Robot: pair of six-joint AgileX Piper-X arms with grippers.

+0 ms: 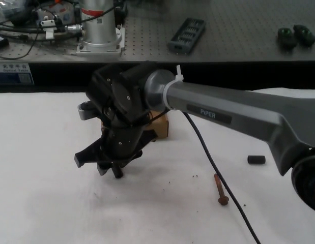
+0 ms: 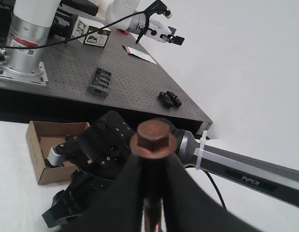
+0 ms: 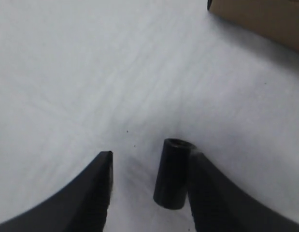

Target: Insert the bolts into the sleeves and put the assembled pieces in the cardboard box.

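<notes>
Bolt [image 2: 153, 140] pinched in left claw [image 2: 152, 193], right claw [image 3: 150, 166] spread wide around sleeve [image 3: 174, 174]

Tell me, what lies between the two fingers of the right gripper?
A black sleeve sits there on the white cloth, close beside one finger of the right gripper; otherwise bare cloth. The right wrist view shows it.

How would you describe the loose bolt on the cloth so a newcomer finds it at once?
On the white cloth, look on the near side of the right arm, beside its black cable. The loose bolt lies flat there, rusty brown. Unlike the other bolt, held in the left gripper, nothing grips it.
</notes>
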